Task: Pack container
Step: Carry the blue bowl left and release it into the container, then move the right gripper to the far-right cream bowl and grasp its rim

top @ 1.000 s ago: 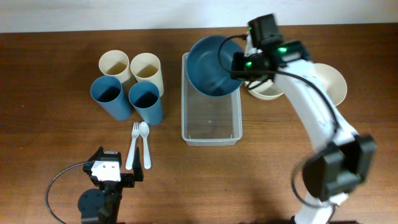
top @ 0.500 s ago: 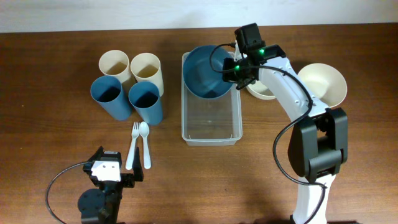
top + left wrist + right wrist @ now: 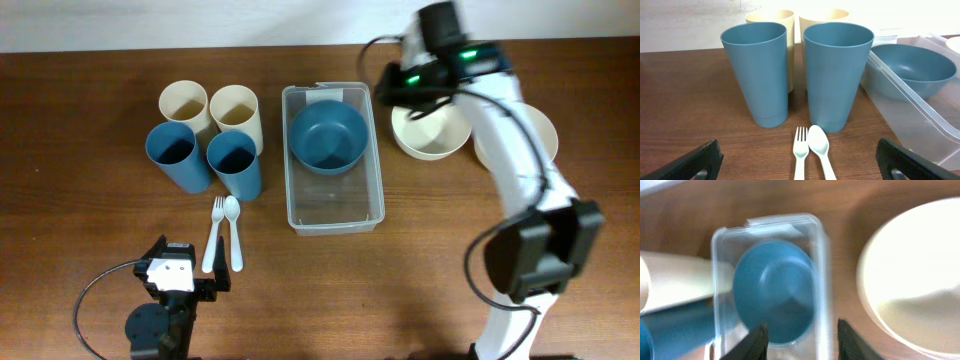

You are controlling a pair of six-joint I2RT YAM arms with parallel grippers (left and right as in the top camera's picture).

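Note:
The clear rectangular container [image 3: 375, 200] lies at mid-table. A blue bowl [image 3: 327, 137] sits upright inside its far half. My right gripper [image 3: 396, 88] is open and empty, hovering above the container's far right corner, apart from the bowl. In the right wrist view the open fingers [image 3: 760, 339] frame the blue bowl [image 3: 772, 297] and the container's rim [image 3: 821, 275] below. My left gripper [image 3: 186, 280] rests open and empty near the front left edge. Its view shows the container [image 3: 920, 115] and the bowl [image 3: 912, 65] at the right.
Two cream bowls [image 3: 430, 138] [image 3: 528, 135] stand right of the container. Two cream cups [image 3: 234, 108] and two blue cups [image 3: 234, 160] stand to its left. A white fork [image 3: 213, 235] and spoon [image 3: 234, 232] lie in front of the cups, just ahead of my left gripper [image 3: 800, 167].
The blue bowl was held tilted over the container's far end; now it sits inside. My right gripper has let go and pulled up and to the right. The container shifted slightly.

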